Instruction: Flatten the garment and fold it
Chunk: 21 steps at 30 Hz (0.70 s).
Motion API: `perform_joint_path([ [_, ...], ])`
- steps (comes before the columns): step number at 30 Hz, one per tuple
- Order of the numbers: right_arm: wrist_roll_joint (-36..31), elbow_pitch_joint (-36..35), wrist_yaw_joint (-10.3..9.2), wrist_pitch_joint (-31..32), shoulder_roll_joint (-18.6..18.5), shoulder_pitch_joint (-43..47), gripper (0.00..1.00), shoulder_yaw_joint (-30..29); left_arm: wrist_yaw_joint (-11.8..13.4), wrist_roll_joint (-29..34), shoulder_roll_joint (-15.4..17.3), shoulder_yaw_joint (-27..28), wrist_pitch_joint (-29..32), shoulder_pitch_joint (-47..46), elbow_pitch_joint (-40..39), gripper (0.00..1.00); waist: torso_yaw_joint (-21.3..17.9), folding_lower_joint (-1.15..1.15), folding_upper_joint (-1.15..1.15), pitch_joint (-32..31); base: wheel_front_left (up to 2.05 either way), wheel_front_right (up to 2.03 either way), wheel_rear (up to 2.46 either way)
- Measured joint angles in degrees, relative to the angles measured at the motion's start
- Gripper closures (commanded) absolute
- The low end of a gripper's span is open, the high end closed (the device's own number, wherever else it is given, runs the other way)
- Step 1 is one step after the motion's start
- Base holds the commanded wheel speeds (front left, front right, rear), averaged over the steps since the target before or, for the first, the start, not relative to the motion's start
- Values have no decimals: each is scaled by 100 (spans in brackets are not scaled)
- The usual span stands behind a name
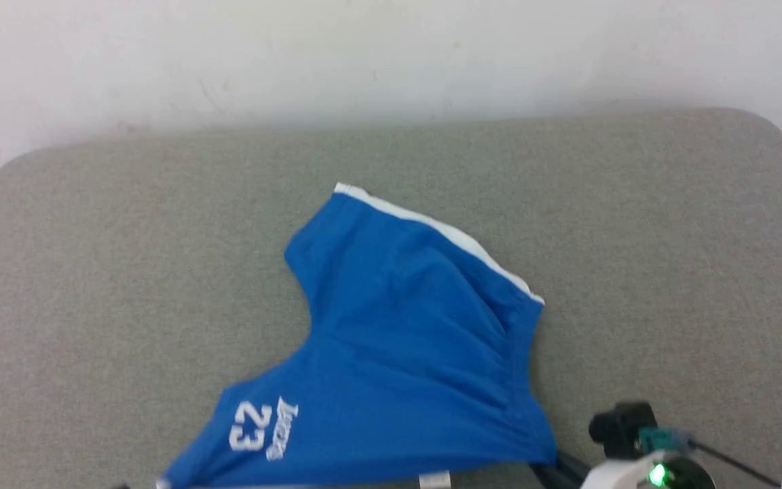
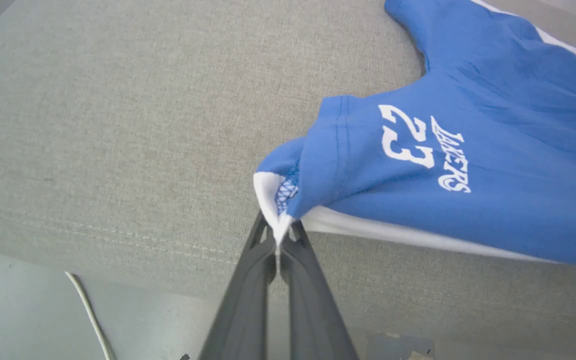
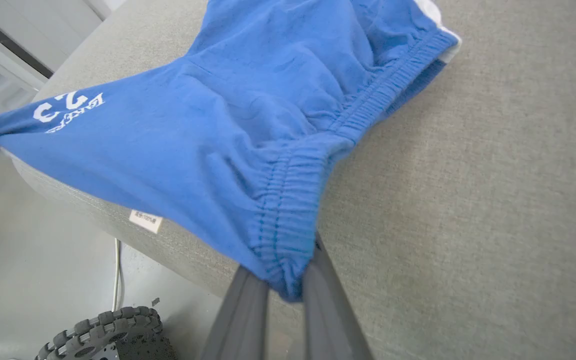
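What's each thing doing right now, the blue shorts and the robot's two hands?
Shorts: unfolded, wrinkled, held at two near corners, far end lying on the grey cushion.
Left gripper: jaws shut on the shorts' white trim corner.
Right gripper: jaws shut on the shorts' elastic waistband.

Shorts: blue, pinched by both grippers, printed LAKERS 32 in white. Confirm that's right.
Wrong number: the print on the shorts reads LAKERS 23, plain in the left wrist view. The rest stands: left gripper and right gripper both pinch them.
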Motion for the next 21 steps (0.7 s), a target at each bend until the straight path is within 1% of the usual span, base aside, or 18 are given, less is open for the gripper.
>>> perform_joint_path([
  [5, -460, -653, 3, 522, 312, 926, 100, -443, 290, -99, -45, -54, 199, 706, -335, 100, 63, 0, 0, -119, 0, 0, 0],
  [8, -603, -886, 3, 739, 412, 1249, 100, -617, 319, -99, -43, -53, 198, 847, -488, 100, 86, 1, 0, -129, 0, 0, 0],
  [10, -625, -968, 4, 866, 485, 1289, 100, -708, 309, -96, 4, -54, 198, 819, -532, 100, 85, 1, 0, -106, 0, 0, 0],
  [12, -606, -993, 3, 999, 572, 1249, 100, -781, 243, -97, 53, -53, 248, 652, -517, 100, 77, 1, 0, -81, 0, 0, 0],
  [14, -472, -957, 3, 1261, 648, 1146, 100, -827, 227, -115, 45, -1, 275, 302, -469, 100, 67, 1, 0, -41, 0, 0, 0],
  [15, -394, -932, 3, 1370, 686, 1055, 100, -868, 174, -149, 47, -1, 342, 85, -408, 100, 58, 1, 0, -15, 0, 0, 0],
  [17, -334, -858, -1, 1672, 698, 786, 100, -910, 34, -278, -3, 5, 436, -409, -248, 100, 39, 2, 0, 50, 0, 0, 0],
  [21, -193, -708, -2, 2139, 699, 68, 100, -958, -286, -315, 37, -158, 870, -1444, 250, 100, -38, 2, 0, 213, 0, 0, 0],
])
